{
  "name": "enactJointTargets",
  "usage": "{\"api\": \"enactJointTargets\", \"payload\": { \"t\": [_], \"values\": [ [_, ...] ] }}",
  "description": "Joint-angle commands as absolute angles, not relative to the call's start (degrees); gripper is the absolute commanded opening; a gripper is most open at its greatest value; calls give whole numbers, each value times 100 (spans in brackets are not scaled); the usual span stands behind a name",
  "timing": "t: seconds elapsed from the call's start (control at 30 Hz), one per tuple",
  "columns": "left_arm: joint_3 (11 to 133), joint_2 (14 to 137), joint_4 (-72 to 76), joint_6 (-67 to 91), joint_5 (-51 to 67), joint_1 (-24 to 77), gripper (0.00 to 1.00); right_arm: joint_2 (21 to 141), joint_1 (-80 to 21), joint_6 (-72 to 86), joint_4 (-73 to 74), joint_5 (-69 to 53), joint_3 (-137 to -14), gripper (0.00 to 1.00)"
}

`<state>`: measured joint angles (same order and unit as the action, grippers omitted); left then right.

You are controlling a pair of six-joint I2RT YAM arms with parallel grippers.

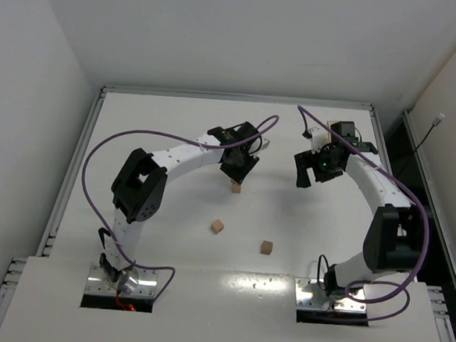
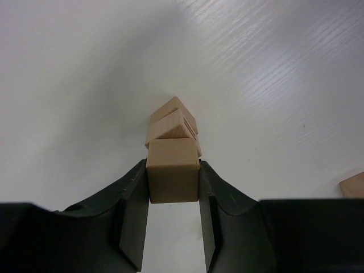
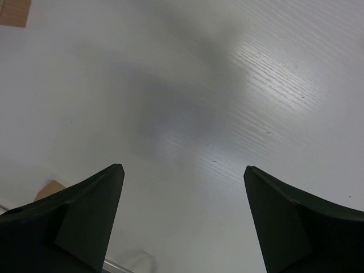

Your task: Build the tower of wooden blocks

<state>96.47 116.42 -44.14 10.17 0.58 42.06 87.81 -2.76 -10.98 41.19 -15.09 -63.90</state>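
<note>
Wood block tower (image 1: 235, 188), seemingly two cubes high, stands mid-table under the left gripper (image 1: 237, 174), which pinches a third cube (image 2: 172, 170) by its flat sides. One loose cube (image 1: 218, 227) lies at the tower's 7 o'clock, another cube (image 1: 266, 247) at 5 o'clock. The cubes are likely light, rigid and easily nudged, so take them squarely on opposite faces. The right gripper (image 1: 310, 177), at 3 o'clock, is spread wide and empty. The white table (image 1: 168, 237) is faintly grained, and white walls (image 1: 222, 37) enclose it.

The left arm (image 1: 184, 155) arches forward and bends inward, with its wrist tipped downward. The left gripper (image 2: 173, 185) is clamped on a wooden block (image 2: 173, 177), held squarely between the jaws at their tips. The right arm (image 1: 372, 181) also curves inward. The right gripper (image 3: 183, 173) points down, its jaws spread wide apart.
</note>
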Motion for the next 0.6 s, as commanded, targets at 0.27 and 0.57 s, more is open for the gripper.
{"api": "enactJointTargets", "payload": {
  "t": [0.27, 0.57],
  "values": [
    [9642, 11610, -4280, 1090, 123, 4254, 46, 8789, -308, -1169, 4017, -1644, -6618, 84],
    [9642, 11375, -4280, 1143, -43, 4254, 88, 8842, -308, -1169, 4017, -1644, -6618, 84]
  ]
}}
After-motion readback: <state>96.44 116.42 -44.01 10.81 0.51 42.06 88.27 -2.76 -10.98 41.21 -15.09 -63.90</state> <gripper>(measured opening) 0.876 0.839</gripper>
